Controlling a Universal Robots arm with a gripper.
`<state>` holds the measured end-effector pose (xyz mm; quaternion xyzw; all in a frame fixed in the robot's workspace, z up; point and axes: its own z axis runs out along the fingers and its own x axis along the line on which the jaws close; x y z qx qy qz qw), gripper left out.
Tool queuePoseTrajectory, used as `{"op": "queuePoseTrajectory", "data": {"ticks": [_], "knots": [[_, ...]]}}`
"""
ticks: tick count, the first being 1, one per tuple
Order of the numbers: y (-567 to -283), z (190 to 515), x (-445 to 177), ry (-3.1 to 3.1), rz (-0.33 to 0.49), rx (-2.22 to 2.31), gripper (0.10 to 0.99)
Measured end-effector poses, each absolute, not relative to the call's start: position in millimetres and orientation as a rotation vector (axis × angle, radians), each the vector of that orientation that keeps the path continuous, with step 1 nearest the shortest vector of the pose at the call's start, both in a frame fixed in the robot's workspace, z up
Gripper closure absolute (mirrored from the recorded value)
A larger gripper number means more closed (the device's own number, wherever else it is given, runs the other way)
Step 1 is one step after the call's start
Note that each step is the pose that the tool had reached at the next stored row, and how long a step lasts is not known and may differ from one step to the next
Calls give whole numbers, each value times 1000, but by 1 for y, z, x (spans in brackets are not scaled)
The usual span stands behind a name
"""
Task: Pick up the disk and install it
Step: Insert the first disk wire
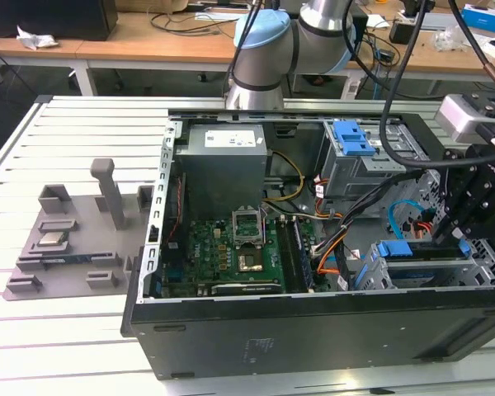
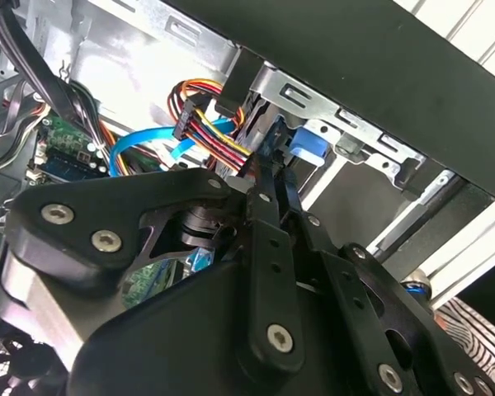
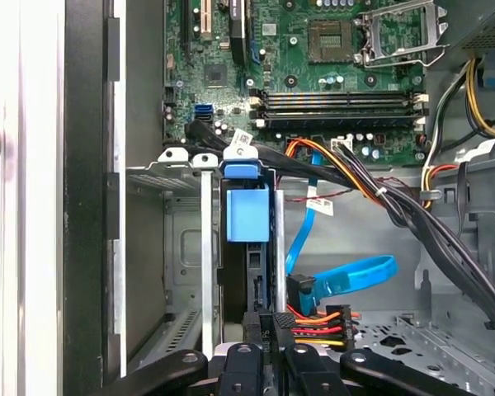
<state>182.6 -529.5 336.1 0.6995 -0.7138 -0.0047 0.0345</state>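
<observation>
The gripper [image 3: 266, 351] is closed on the edge of the disk [image 3: 249, 247], which stands on edge in the drive cage [image 3: 186, 247], its long axis running straight from the fingertips into the bay.

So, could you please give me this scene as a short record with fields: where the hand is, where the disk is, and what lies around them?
hand: inside the computer case, at the exterior view's right, right at the disk
disk: standing on edge in a slot of the drive cage, blue frame showing
drive cage: grey metal, at the case wall
cables: blue flat cable and a red, yellow and black bundle beside the disk
motherboard: green, beyond the cage
</observation>
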Motion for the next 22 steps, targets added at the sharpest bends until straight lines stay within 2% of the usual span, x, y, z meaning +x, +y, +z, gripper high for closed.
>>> {"op": "queuePoseTrajectory", "data": {"ticks": [4,5,10,11,12,13,14,22], "knots": [[-530,334,183,-2195,-16,2151,906],[-530,335,183,-2195,-15,2151,843],[-527,351,183,-2193,-12,2150,843],[-525,354,183,-2193,-10,2149,859],[-524,357,183,-2192,-9,2148,925],[-524,359,183,-2192,-8,2148,925],[-523,364,183,-2192,-8,2147,980],[-523,370,183,-2192,-8,2147,980]]}}
